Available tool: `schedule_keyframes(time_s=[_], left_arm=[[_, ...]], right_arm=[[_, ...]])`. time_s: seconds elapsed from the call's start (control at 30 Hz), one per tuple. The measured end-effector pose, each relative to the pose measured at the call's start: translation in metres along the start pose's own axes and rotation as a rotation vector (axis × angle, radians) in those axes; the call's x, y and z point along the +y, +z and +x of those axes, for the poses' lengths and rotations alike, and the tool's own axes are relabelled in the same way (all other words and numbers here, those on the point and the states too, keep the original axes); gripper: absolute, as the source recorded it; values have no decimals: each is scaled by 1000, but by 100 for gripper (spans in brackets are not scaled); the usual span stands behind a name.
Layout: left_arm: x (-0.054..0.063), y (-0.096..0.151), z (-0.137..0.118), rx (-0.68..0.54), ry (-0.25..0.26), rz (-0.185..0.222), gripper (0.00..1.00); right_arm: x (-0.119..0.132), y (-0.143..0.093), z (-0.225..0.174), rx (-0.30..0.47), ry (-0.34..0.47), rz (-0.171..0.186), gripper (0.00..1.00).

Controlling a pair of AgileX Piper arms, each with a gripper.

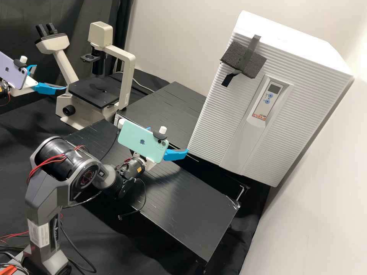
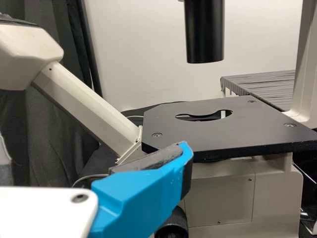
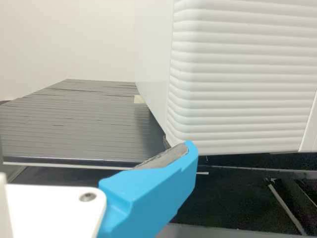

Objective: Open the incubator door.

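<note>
The incubator door (image 1: 214,126) is the white, ribbed front of the incubator (image 1: 302,42), which stands with its smooth side meeting the wall-facing end of the black counter (image 1: 176,95); the door lies flush along the seam beside its lower corner, so it looks closed. A smooth pale strip runs down its face, carrying a control panel (image 1: 268,100) with a small dark display and round blue buttons. Near the door's upper edge sits a dark grey foam block (image 1: 250,68), crossed by black tape (image 1: 253,47). At the door's lower corner is the right tool (image 1: 168,139), set wide, its two blue fingers well apart; the tip of one, with its grey pad (image 3: 163,156), overlaps that corner in the right wrist view, though I cannot tell whether they touch. A mint-green phone (image 1: 133,143) is mounted on this tool. Farther off, the left tool (image 1: 51,77) is also spread wide, near the cream microscope (image 1: 124,80), and one blue finger (image 2: 143,193) is in front of its black stage (image 2: 233,126) in the left wrist view. A lilac phone (image 1: 13,74) is fixed on it. Dark curtains (image 1: 86,15) hang behind the microscope, and a pale wall (image 1: 172,38) rises behind the counter.
</note>
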Motion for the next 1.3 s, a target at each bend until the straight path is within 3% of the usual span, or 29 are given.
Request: schedule_keyframes(time_s=[0.33, 0.6, 0.8, 1.03, 1.3], left_arm=[[0, 0, 0, 0, 0, 0, 100], [0, 0, 0, 0, 0, 0, 100], [0, 0, 0, 0, 0, 0, 100], [0, 0, 0, 0, 0, 0, 100], [0, 0, 0, 0, 0, 0, 100]], right_arm=[[3, 1, -1, 1, 6, -6, 100], [52, -14, -23, 52, 170, 7, 100], [84, -41, -25, 130, 288, 22, 100], [107, -64, -18, 49, 381, 49, 100], [126, -97, -9, 14, 451, 9, 100]])
